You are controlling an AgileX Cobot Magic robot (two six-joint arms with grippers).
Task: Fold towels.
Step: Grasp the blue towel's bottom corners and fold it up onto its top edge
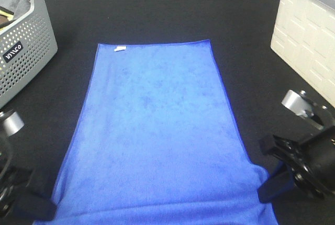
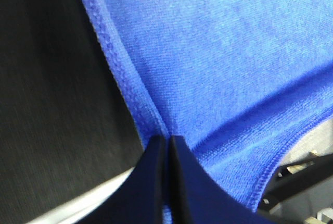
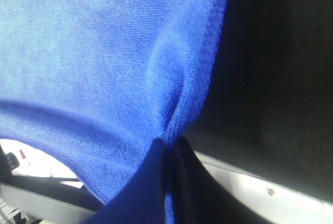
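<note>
A blue towel (image 1: 157, 131) lies spread on the black table with its near end lifted off it, its long side running away from me, with a small white label (image 1: 120, 49) at its far left corner. My left gripper (image 1: 51, 204) is shut on the towel's near left corner; the left wrist view shows the jaws closed on the hemmed edge (image 2: 156, 125) of the towel (image 2: 229, 52). My right gripper (image 1: 260, 192) is shut on the near right corner; the right wrist view shows the cloth (image 3: 104, 52) bunched into the closed jaws at a pinch (image 3: 169, 135).
A grey perforated basket (image 1: 23, 52) with cloth inside stands at the far left. A white box (image 1: 309, 36) stands at the far right. Black table surface (image 1: 157, 5) surrounds the towel.
</note>
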